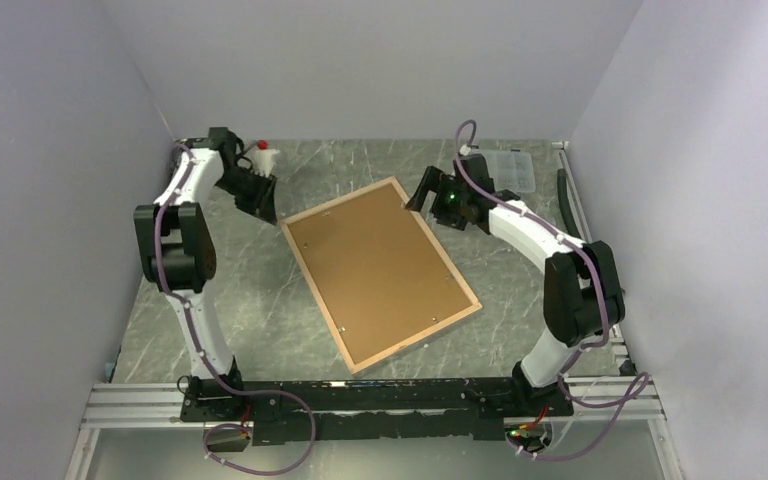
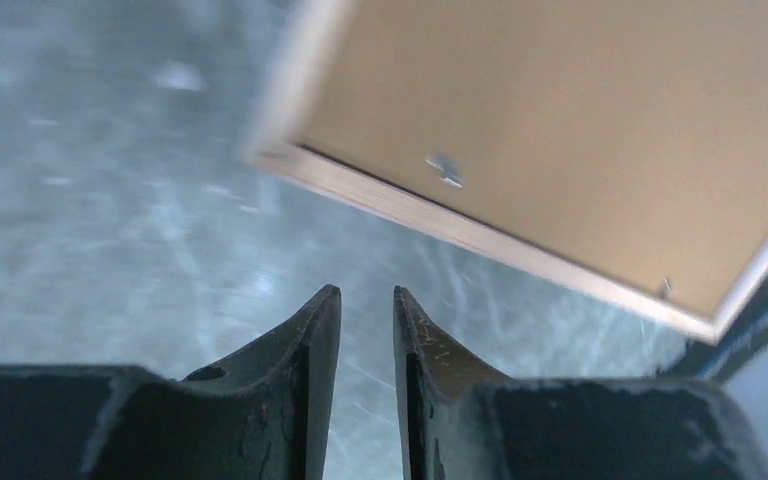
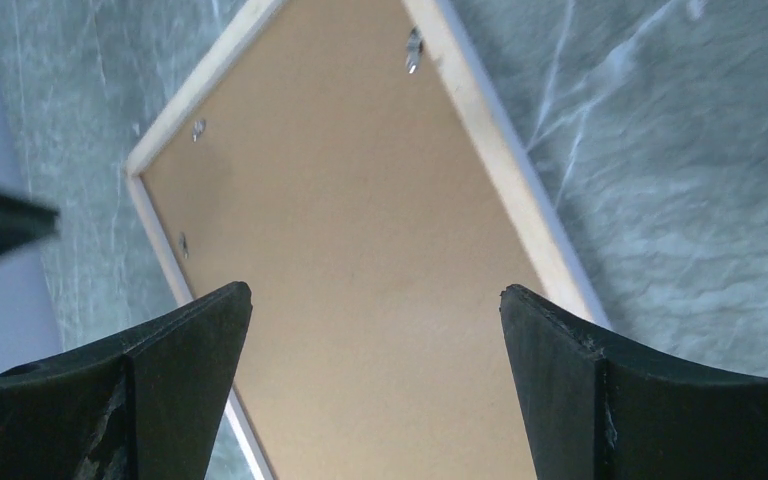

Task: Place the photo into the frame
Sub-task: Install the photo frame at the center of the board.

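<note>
From above, the large rectangular picture frame with thin light-wood rails (image 1: 416, 340) lies back-up and skewed in the middle of the grey-green marbled desk (image 1: 260, 310). A brown fibreboard backing panel (image 1: 380, 272) fills its opening. The left claw (image 1: 260, 205) hangs just beside the frame's far-left corner and the right claw (image 1: 420, 192) sits at the far corner. A small clear plastic compartment box (image 1: 513, 165) rests near the back right of the desk, well apart from the frame. A small white and red object (image 1: 265, 157) stands behind the left arm; what it is cannot be told.

In the left wrist view, the black fingers (image 2: 310, 340) are drawn almost together with only a thin slit between them, and they pinch nothing. They hang over bare desk, apart from the frame's corner, where a small metal tab (image 2: 445, 168) lies on the panel.

In the right wrist view, the fingers (image 3: 200, 340) are spread wide and hold nothing. The panel lies below, between them. More metal tabs (image 3: 413, 50) sit along the inner edge of the rails.
</note>
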Controlling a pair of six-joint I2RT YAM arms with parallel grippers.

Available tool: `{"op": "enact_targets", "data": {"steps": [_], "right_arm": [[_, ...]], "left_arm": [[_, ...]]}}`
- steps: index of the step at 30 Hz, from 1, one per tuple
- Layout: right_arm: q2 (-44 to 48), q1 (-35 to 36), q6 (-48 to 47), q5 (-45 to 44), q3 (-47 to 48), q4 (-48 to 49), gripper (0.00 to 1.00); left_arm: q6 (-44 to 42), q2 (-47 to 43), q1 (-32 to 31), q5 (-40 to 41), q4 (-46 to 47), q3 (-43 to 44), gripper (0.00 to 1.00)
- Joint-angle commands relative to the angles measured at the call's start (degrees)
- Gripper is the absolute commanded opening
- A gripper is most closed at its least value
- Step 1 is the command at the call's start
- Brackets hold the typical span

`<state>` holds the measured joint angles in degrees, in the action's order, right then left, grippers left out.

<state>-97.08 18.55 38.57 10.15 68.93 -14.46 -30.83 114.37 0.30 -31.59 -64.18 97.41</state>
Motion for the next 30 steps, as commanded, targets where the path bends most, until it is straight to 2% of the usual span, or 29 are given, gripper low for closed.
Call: {"op": "enact_targets", "data": {"steps": [1,5,12,21,26,30], "right_arm": [[3.6,4.2,0.8,-0.1,-3.3,2.5,1.00],[3.4,10.4,0.9,0.4,-3.2,3.8,0.99],[-3.1,18.3,0.9,3.1,0.8,8.2,0.97],[-16.3,21.6,0.7,6.2,11.6,11.0,0.95],[-21.2,22.0,0.9,7.2,16.3,11.7,0.95],[-24.3,22.1,1.3,8.0,19.1,12.9,0.95]], "left_arm": [[10.8,9.4,4.4,-1.2,3.3,8.8,0.33],[14.9,13.3,4.9,-2.8,6.2,11.0,0.39],[16.2,15.1,5.0,-11.0,7.6,11.2,0.40],[15.8,19.7,4.7,-10.9,6.6,12.6,0.34],[16.1,20.4,4.2,-10.7,7.9,12.2,0.32],[14.8,20.4,3.1,-10.8,7.2,11.3,0.27]]}}
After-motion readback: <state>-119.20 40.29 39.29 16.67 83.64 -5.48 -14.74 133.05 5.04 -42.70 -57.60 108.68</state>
